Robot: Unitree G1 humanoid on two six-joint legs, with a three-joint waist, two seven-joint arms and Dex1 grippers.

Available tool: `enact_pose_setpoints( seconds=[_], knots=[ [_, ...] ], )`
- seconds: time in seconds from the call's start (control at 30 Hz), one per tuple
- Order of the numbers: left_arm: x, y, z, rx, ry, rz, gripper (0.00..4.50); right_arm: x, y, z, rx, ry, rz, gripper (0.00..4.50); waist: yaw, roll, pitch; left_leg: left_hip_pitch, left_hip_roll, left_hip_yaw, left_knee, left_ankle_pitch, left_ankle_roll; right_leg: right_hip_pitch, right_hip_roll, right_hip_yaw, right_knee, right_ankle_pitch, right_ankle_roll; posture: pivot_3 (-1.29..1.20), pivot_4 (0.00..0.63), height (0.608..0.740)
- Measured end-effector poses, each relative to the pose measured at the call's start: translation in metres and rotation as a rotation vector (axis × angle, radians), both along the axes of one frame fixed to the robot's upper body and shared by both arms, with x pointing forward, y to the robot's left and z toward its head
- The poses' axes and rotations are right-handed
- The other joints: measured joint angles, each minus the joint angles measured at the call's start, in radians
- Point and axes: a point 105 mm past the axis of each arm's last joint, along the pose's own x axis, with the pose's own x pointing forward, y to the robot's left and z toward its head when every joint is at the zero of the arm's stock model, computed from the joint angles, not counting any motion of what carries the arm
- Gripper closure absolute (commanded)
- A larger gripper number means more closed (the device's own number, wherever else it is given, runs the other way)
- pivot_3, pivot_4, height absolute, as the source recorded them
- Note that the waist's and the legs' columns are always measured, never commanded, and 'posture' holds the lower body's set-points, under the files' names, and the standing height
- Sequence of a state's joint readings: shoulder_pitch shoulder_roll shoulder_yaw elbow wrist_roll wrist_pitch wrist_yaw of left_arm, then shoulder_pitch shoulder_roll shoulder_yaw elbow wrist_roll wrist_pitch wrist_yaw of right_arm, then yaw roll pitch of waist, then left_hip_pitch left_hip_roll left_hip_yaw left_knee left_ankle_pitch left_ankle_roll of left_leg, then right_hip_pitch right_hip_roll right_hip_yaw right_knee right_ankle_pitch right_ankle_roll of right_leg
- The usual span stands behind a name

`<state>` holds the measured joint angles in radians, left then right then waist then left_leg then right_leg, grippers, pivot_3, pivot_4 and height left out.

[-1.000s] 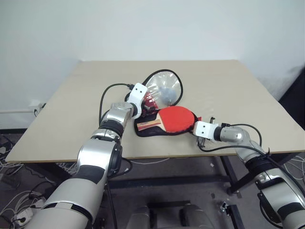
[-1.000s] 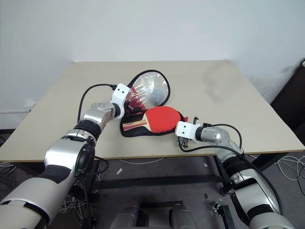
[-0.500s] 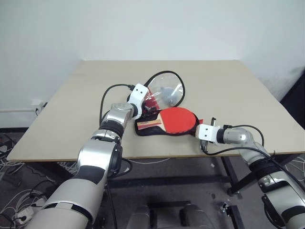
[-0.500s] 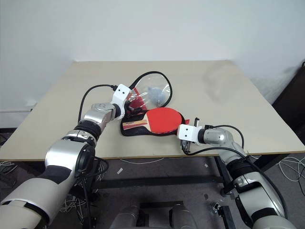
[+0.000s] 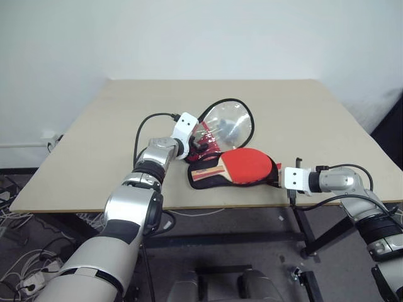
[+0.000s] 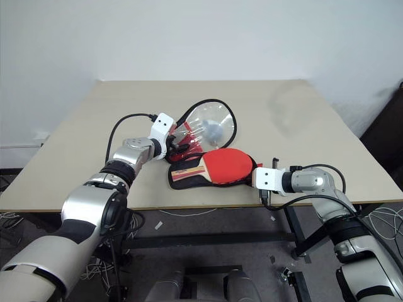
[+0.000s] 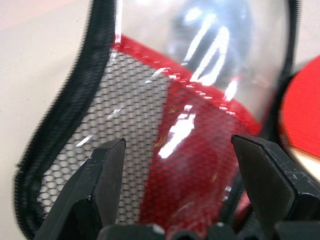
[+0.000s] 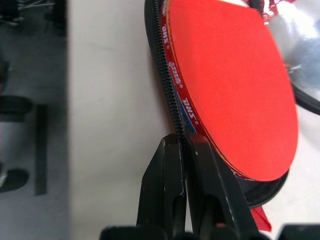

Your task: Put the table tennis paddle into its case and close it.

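While the right gripper pinches shut on the case rim, the paddle lies just beyond its tips in the lower half. The left gripper gapes around the lid, gripping nothing; a tug could spill the paddle.

Both head cameras are looking down and forward over the table, sharing the whole scene. Each wrist camera is peering closely along its fingers at the open case.
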<state>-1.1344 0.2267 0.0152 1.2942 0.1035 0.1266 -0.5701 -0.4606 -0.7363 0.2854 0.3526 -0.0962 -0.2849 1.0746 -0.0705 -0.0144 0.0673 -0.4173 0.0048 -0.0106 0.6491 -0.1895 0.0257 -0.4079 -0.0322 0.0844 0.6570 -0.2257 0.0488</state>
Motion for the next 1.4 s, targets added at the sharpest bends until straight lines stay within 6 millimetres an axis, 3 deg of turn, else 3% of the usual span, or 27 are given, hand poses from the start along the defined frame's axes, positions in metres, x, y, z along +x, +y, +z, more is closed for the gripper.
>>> enact_pose_setpoints(
  seconds=[0.1, 0.27, 0.6, 0.63, 0.7, 0.97, 1.27, 1.4],
  knots=[
    [0.000, 0.000, 0.001, 0.001, -0.003, 0.000, 0.94, -0.015, -0.006, -0.006, -0.018, 0.068, 0.023, 4.44, 0.001, 0.000, 0.000, 0.000, 0.000, 0.000, 0.000, 0.000, 0.000, 0.000, 0.000, 0.000, 0.000, 0.000, 0.000, 0.00, 0.000, 0.740],
    [0.000, -0.001, 0.000, -0.001, -0.002, -0.004, 0.94, -0.024, -0.010, -0.009, -0.024, 0.124, 0.027, 4.44, 0.001, 0.000, 0.000, 0.000, 0.000, 0.000, 0.001, 0.000, 0.000, 0.000, 0.000, 0.000, 0.000, 0.000, 0.000, 0.00, 0.000, 0.740],
    [0.000, -0.002, 0.000, -0.001, -0.002, -0.004, 0.94, -0.010, -0.008, -0.004, -0.014, 0.086, -0.019, 4.44, 0.001, -0.001, 0.000, 0.000, 0.000, 0.000, 0.001, 0.000, 0.000, 0.000, 0.000, 0.000, 0.000, 0.000, 0.000, 0.00, 0.000, 0.740],
    [0.000, -0.002, 0.000, -0.001, -0.002, -0.004, 0.94, -0.010, -0.008, -0.005, -0.012, 0.099, -0.024, 4.02, 0.000, -0.001, 0.000, 0.000, 0.000, 0.000, 0.002, 0.000, 0.000, 0.000, 0.000, 0.000, 0.000, 0.000, 0.000, 0.00, 0.000, 0.740],
    [0.000, -0.002, 0.000, -0.001, -0.002, -0.004, 0.94, -0.012, -0.009, -0.007, -0.009, 0.132, -0.034, 3.70, 0.000, -0.002, 0.000, 0.000, 0.000, 0.000, 0.002, 0.000, 0.000, 0.000, 0.000, 0.000, 0.000, 0.000, 0.000, 0.00, 0.000, 0.740],
    [0.000, -0.002, 0.000, -0.001, -0.002, -0.004, 0.94, -0.019, -0.006, -0.006, 0.010, 0.224, -0.021, 1.53, 0.000, -0.002, 0.000, 0.000, 0.000, 0.000, 0.002, 0.000, 0.000, 0.000, 0.000, 0.000, 0.000, 0.000, 0.000, 0.00, 0.000, 0.740],
    [0.000, -0.002, 0.001, -0.009, -0.006, -0.004, 0.94, -0.017, -0.002, 0.019, 0.128, 0.244, -0.045, 1.53, 0.001, -0.002, 0.000, 0.000, 0.000, 0.000, 0.002, 0.000, 0.000, 0.000, 0.000, 0.000, 0.000, 0.000, 0.000, 0.00, 0.000, 0.740],
    [0.001, -0.003, 0.003, -0.024, -0.016, 0.003, 0.94, 0.005, 0.005, 0.039, 0.238, 0.177, -0.121, 1.53, -0.001, -0.002, 0.000, 0.001, 0.001, 0.001, 0.002, 0.000, 0.000, 0.000, 0.000, 0.000, 0.001, 0.000, 0.000, 0.00, 0.000, 0.740]
  ],
)
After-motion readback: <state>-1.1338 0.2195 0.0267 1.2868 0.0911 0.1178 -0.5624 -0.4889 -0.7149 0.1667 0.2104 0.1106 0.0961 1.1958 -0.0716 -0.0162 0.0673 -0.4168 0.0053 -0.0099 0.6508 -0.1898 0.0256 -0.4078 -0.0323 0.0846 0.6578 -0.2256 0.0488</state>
